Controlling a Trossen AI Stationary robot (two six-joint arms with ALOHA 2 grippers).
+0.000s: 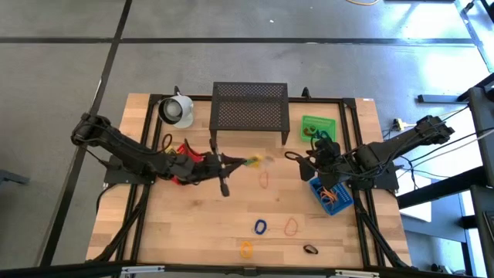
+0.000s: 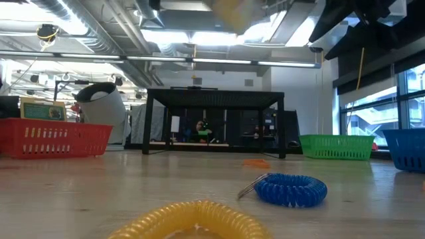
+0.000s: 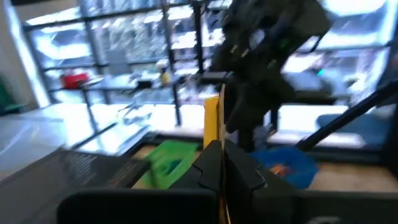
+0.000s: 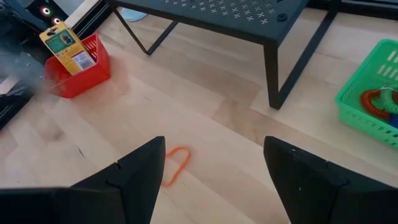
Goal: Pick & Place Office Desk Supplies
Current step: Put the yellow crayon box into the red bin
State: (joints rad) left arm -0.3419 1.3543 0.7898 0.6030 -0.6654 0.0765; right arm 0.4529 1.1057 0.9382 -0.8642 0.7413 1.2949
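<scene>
Yellow packet (image 1: 254,161), seemingly in closed left pincer (image 1: 245,161)

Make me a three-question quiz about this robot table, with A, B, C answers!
1. Where is the white mug?
A. In the blue bin
B. Beside the black mesh stand
C. In a gripper

2. What colour is the packet in the left gripper?
A. Purple
B. White
C. Yellow

3. How is the right gripper?
A. Open and empty
B. Shut on a loop
C. Shut on the mug

Answers: 1 B, the high view shows the mug next to the stand's corner. 2 C, a yellow packet sticks out between its shut fingers. 3 A, its fingers stand wide apart with nothing between them.
</scene>
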